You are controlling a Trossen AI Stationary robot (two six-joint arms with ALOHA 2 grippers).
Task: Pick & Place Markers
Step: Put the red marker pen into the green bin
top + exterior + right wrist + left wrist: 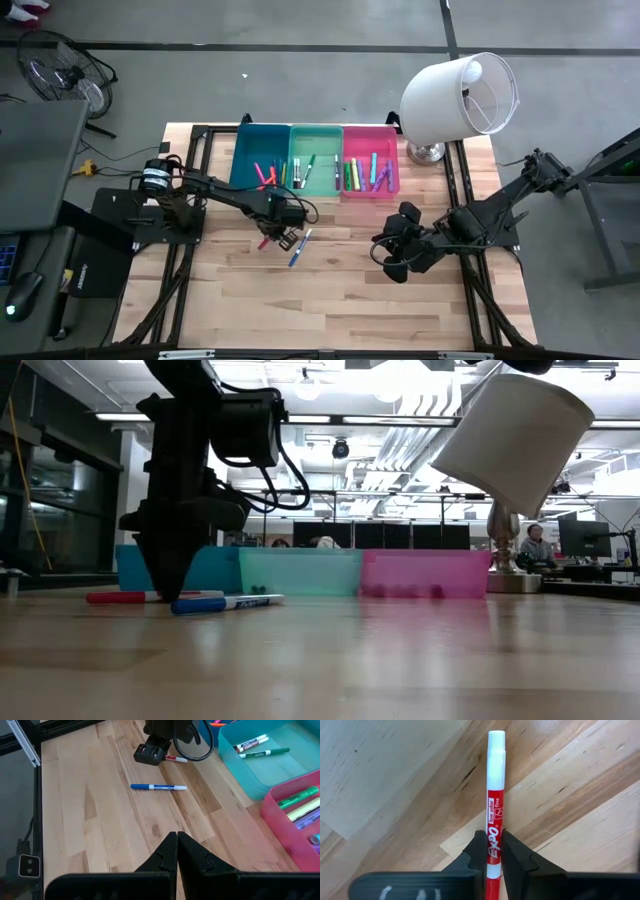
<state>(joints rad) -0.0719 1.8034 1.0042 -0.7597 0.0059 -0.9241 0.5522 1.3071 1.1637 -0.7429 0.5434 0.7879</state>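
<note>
Left gripper (283,238) down on the wooden table (350,290), fingers (479,851) clamped on the thin red marker with red cap (495,810). Red barrel band reads "EXPO low odor fine". Marker lies flat on the wood, white barrel end sticking out past the fingertips. Just beside it at 3 o'clock: thin blue marker with white barrel (300,248), loose on the table. At 12 o'clock from both, three rectangular plastic bins in a row: blue bin (243,150), mint green bin (316,131), pink bin (368,131), each with assorted coloured markers inside. Right gripper (392,262) hangs over the table's right part, fingers (169,851) pressed together, holding nothing. White lamp (460,97) at the far right corner.
</note>
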